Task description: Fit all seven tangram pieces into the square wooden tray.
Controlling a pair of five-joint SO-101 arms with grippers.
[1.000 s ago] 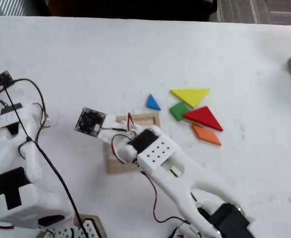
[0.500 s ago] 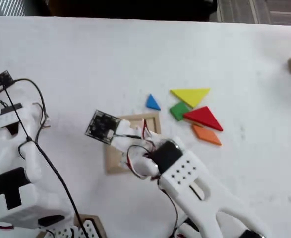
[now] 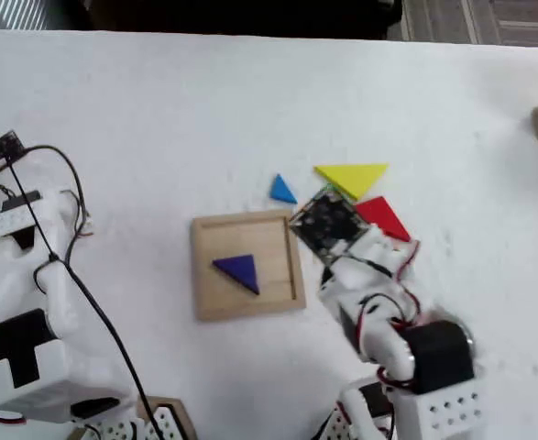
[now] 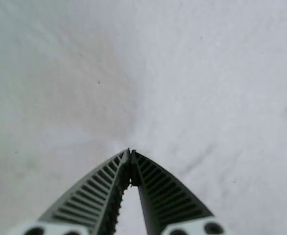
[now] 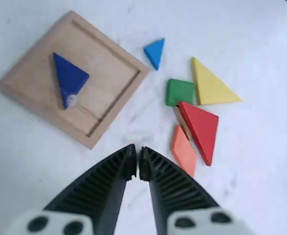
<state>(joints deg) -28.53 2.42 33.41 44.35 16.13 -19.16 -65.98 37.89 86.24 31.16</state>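
My right end effector (image 5: pixel 137 164) hangs pinched together, holding nothing, over the tabletop (image 5: pixel 260 44) just off a corner of the square wooden tray (image 5: pixel 106 73), where I see one dark blue triangle (image 5: pixel 69 78) lying inside. Past the fingertips, outside the tray, lie the orange parallelogram (image 5: pixel 183 151), red triangle (image 5: pixel 202 127), green square (image 5: pixel 179 92), yellow triangle (image 5: pixel 209 88) and small blue triangle (image 5: pixel 154 51). My left end effector (image 4: pixel 130 169) is pinched closed too, over the tabletop.

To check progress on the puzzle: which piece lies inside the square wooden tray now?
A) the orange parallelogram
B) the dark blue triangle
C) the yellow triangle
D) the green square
B: the dark blue triangle lies flat on the floor of the square wooden tray, within its rim.
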